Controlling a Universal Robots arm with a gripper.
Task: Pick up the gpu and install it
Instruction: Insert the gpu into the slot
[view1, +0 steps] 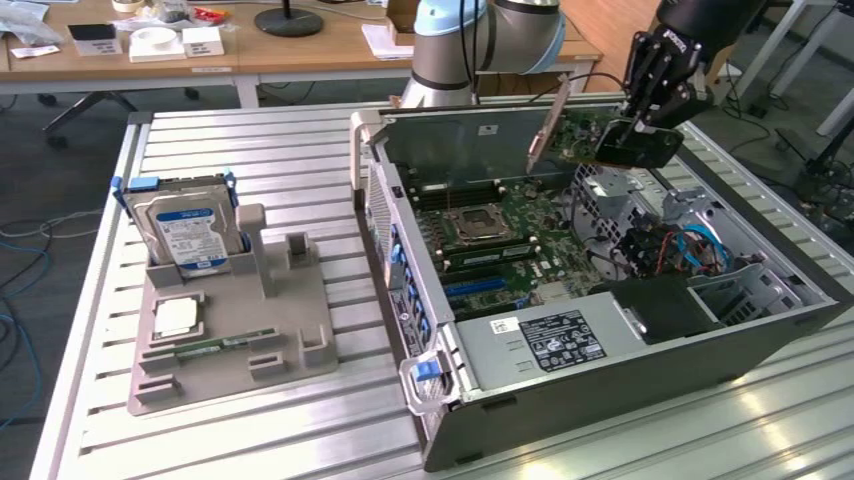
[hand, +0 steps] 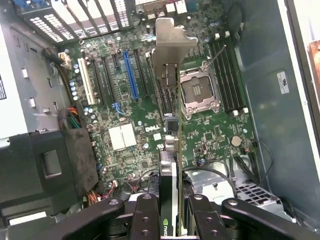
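Observation:
My gripper (view1: 617, 140) hangs over the far end of the open computer case (view1: 441, 400) and is shut on the gpu (view1: 554, 125). The card is held edge-down, clear of the motherboard (view1: 494, 240), with its brownish back towards the exterior view's left. In the wrist view the gpu (hand: 172, 150) appears edge-on between the black fingers (hand: 145, 215), its silver end bracket (hand: 172, 42) pointing away from the wrist. It floats above the motherboard (hand: 125, 135), between the blue expansion slot (hand: 131, 75) and the processor socket (hand: 200, 92).
On the exterior view's left, a grey fixture (view1: 300, 330) carries the blue-labelled hard drive (view1: 187, 235), a small chip (view1: 176, 317) and a green memory stick (view1: 214, 347). Inside the case are a grey power supply (view1: 667, 305), cables (view1: 674, 250) and a drive cage (view1: 747, 290). Desks stand behind.

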